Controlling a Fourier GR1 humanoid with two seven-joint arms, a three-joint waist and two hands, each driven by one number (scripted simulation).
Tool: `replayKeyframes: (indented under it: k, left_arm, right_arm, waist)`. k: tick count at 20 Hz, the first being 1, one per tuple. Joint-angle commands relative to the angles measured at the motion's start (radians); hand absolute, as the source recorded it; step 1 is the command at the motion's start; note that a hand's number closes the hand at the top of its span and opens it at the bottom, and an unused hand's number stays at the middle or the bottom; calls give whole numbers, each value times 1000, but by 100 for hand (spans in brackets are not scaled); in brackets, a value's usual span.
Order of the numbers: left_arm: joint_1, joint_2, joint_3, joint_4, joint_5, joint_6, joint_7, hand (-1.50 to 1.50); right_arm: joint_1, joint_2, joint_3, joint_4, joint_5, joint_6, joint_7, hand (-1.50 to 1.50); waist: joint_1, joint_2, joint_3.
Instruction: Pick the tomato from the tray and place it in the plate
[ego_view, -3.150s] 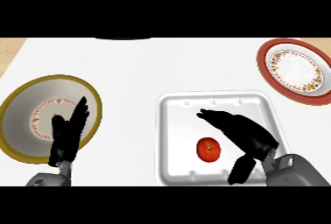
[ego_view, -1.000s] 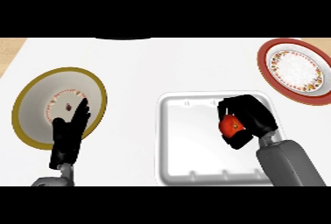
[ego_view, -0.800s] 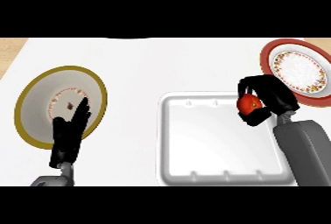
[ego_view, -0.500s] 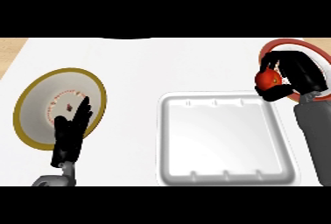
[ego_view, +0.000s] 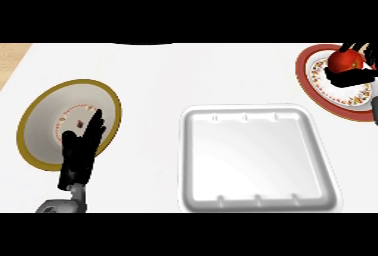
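The red tomato (ego_view: 342, 60) is over the red-rimmed plate (ego_view: 313, 88) at the far right, and my right hand (ego_view: 351, 76) is curled round it. Whether the tomato touches the plate I cannot tell. The white tray (ego_view: 258, 159) in the middle holds nothing. My left hand (ego_view: 80, 152) rests open at the lower left, fingers up, over the edge of a gold-rimmed plate (ego_view: 44, 122).
The white counter (ego_view: 184, 75) spreads around the tray and both plates. A strip of wooden surface (ego_view: 11, 55) shows at the upper left corner. My right forearm runs along the right edge of the view.
My right hand closed on the tomato in the tray, lifted it and carried it up and to the right, over the red-rimmed plate. The left hand stayed where it was.
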Motion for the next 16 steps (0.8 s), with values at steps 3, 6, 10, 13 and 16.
replayKeyframes:
  k: [3, 6, 10, 13, 16]
  left_arm:
    - [32, -39, -27, 33, -27, 17, -46, 0]
    - [48, -7, -11, -14, -11, -18, -37, 0]
    - [1, -43, -27, 0, -23, 7, -31, 0]
    - [-10, -20, -13, 4, -24, -3, -18, 0]
    - [-4, -12, -19, -8, -16, -24, -3, 0]
  right_arm:
    - [-136, -97, -74, 315, 3, -64, -80, 150]
    - [-150, -127, -71, 373, 15, -72, -83, 150]
    - [-219, -151, -87, 589, 40, -143, -161, 150]
    - [-234, -174, -89, 672, 67, -178, -147, 150]
    - [-247, -229, -75, 733, 85, -95, -152, 150]
  waist:
    - [16, 6, 1]
    - [9, 2, 0]
    - [28, 11, 1]
    - [44, 19, 2]
    - [55, 23, 3]
